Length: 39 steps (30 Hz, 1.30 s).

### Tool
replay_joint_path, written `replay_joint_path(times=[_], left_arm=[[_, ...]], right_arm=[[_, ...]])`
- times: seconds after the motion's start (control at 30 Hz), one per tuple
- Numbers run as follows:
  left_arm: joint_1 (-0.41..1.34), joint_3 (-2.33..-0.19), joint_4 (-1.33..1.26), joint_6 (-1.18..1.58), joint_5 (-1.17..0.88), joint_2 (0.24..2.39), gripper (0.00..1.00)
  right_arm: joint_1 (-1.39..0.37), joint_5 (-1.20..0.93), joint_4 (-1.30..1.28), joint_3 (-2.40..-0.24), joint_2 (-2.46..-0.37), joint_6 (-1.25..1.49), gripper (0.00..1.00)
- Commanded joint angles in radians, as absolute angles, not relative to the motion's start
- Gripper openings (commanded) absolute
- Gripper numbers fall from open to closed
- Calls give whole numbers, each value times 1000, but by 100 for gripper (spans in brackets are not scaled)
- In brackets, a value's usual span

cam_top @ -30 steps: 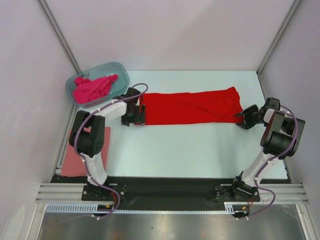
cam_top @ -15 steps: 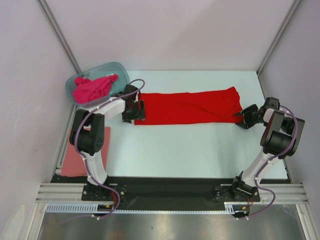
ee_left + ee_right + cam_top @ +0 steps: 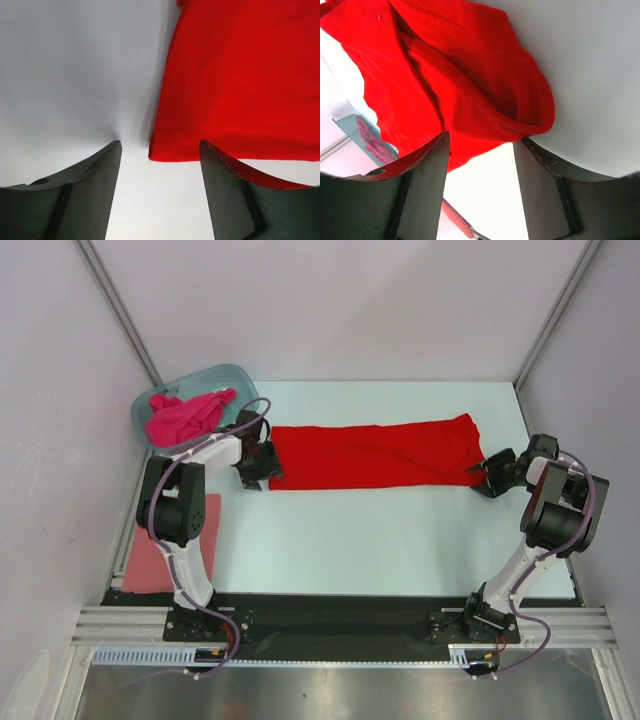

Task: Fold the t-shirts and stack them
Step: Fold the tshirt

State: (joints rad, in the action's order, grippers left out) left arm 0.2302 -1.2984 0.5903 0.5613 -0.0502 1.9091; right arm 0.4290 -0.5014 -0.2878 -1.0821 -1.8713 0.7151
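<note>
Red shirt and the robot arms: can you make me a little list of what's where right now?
red shirt: laid out as a long strip across the far half of the table
left gripper: open, at the strip's left end, holding nothing
right gripper: open around the strip's right end, not closed on it
magenta shirt: crumpled inside the tub
tub: far left corner of the table
salmon shirt: lying flat at the table's near-left edge
</note>
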Motion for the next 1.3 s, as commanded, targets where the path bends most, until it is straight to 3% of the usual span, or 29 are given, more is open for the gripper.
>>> replay_joint_path(times=[0.0, 0.63, 0.97, 1.03, 1.07, 1.17, 1.27], left_arm=[[216, -1298, 589, 620, -92, 1948, 68], [199, -1290, 680, 752, -101, 1999, 58], [183, -1296, 650, 738, -107, 2017, 35], [181, -1290, 644, 726, -123, 2017, 28], [183, -1287, 635, 723, -127, 2016, 17], [181, -1281, 621, 695, -138, 2011, 0], [183, -1273, 623, 678, -132, 2000, 0]], right_arm=[[426, -430, -325, -1072, -1849, 701, 60], [448, -396, -344, -1055, -1778, 699, 64], [407, -351, -331, -1052, -1795, 709, 64], [394, -330, -316, -1049, -1795, 729, 64], [390, -322, -307, -1045, -1793, 738, 64], [376, -282, -287, -1031, -1782, 758, 63], [367, -256, -256, -1025, -1786, 770, 57]])
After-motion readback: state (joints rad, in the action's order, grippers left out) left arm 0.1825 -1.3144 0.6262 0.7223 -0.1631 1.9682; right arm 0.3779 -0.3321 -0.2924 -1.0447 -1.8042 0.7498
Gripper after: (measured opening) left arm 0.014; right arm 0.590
